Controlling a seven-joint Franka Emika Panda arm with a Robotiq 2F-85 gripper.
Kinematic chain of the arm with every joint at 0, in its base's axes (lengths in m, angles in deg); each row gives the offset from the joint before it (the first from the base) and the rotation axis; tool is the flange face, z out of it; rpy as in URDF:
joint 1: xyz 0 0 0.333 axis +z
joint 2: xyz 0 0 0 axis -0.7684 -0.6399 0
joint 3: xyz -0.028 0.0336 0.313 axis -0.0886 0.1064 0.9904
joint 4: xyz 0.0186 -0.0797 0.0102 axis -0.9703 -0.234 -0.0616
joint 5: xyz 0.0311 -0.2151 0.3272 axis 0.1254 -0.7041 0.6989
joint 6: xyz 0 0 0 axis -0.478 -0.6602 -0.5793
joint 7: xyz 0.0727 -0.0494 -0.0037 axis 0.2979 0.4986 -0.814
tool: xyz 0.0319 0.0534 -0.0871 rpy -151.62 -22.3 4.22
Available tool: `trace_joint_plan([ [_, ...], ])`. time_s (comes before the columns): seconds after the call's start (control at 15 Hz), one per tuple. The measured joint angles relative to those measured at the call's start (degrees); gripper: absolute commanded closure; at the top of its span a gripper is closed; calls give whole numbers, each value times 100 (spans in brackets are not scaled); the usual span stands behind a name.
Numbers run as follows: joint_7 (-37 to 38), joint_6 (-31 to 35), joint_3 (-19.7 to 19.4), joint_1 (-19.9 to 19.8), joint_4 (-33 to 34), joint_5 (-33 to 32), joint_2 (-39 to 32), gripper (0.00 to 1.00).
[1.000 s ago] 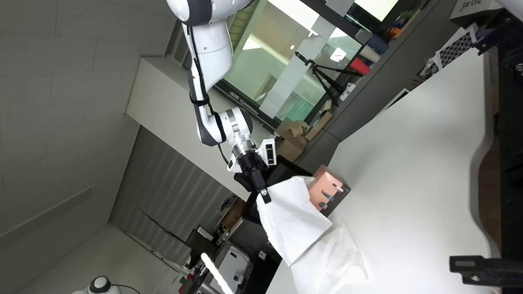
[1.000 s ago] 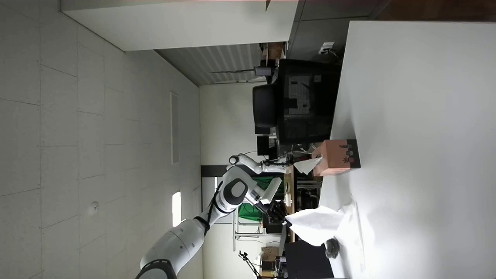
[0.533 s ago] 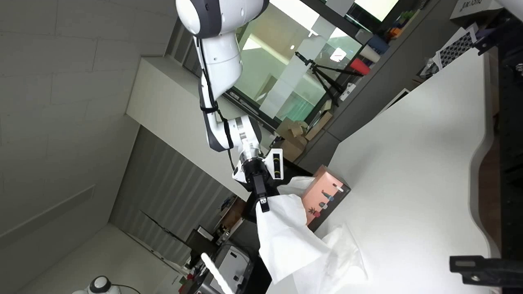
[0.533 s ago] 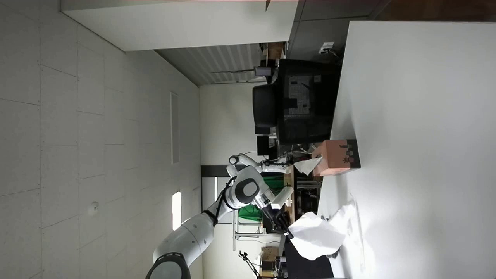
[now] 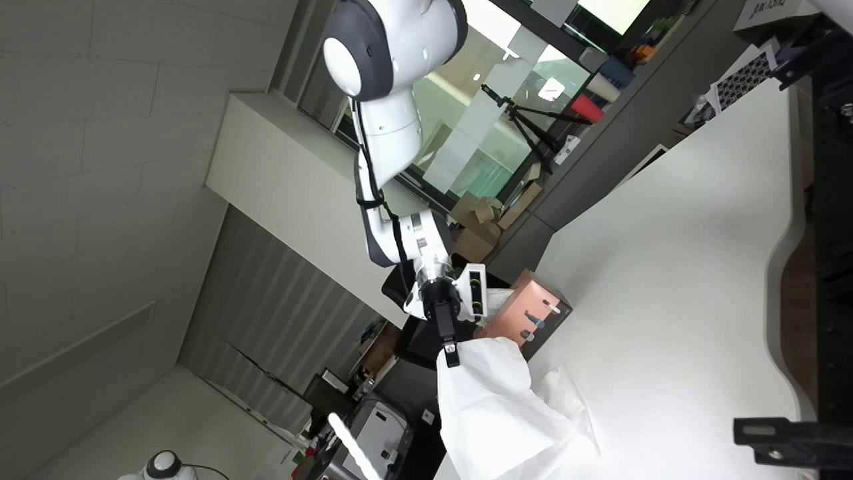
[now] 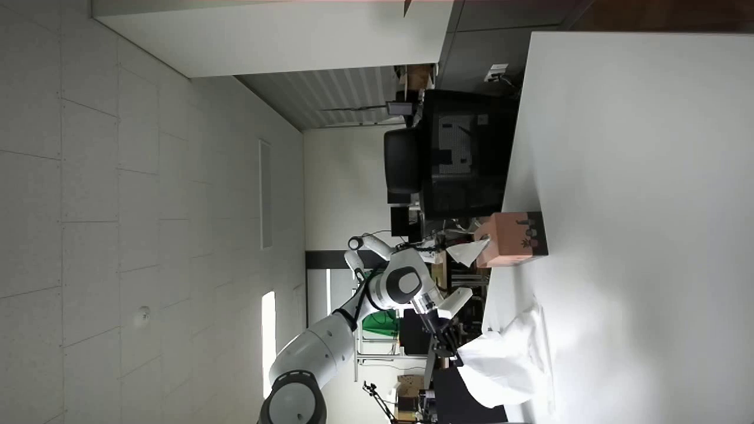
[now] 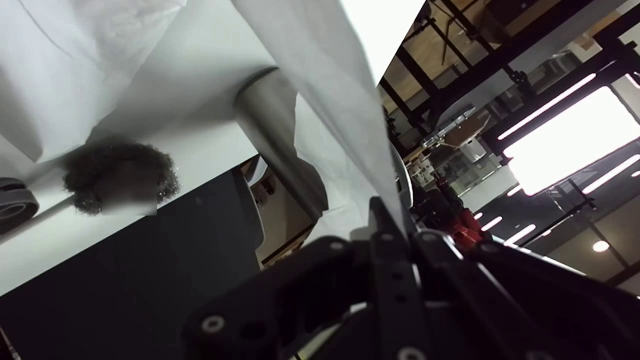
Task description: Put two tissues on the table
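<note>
My gripper (image 5: 452, 357) is shut on the upper corner of a white tissue (image 5: 493, 413). In an exterior view the gripper (image 6: 458, 359) holds this tissue (image 6: 492, 365), which hangs tilted toward the table (image 6: 636, 147). In the wrist view the fingers (image 7: 392, 220) are pinched on the tissue (image 7: 325, 60). Another crumpled white tissue (image 5: 563, 393) lies on the table (image 5: 666, 280); the held tissue partly covers it. It also shows in an exterior view (image 6: 539, 324) and the wrist view (image 7: 75, 65). Whether the held tissue's lower edge touches the table I cannot tell.
A salmon-pink box (image 6: 509, 235) stands on the table close to the gripper, with a white sheet (image 6: 468, 252) sticking out of it. A dark fuzzy thing (image 7: 120, 152) lies near the table edge. A black bracket (image 5: 773, 437) sits at the table's side.
My gripper has moved toward the table, rightward in both exterior views, with the tissue in it. The held tissue now overlaps the lying tissue more. The box has not moved.
</note>
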Motion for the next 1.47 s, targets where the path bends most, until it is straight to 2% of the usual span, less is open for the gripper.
trace_joint_plan([
  [0.33, -6, 189, 7, 27, 376, 19, -503, 100],
  [0.4, -7, 219, 10, 32, 431, 25, -582, 74],
  [0.47, -9, 235, 13, 38, 491, 27, -654, 73],
  [0.53, -11, 236, 15, 46, 547, 27, -723, 67],
  [1.13, -35, 175, 19, 78, 885, 2, -939, 5],
  [1.27, -35, 220, 19, 87, 943, -6, -935, 0],
  [1.47, -36, 525, 19, 124, 977, -30, -882, 0],
])
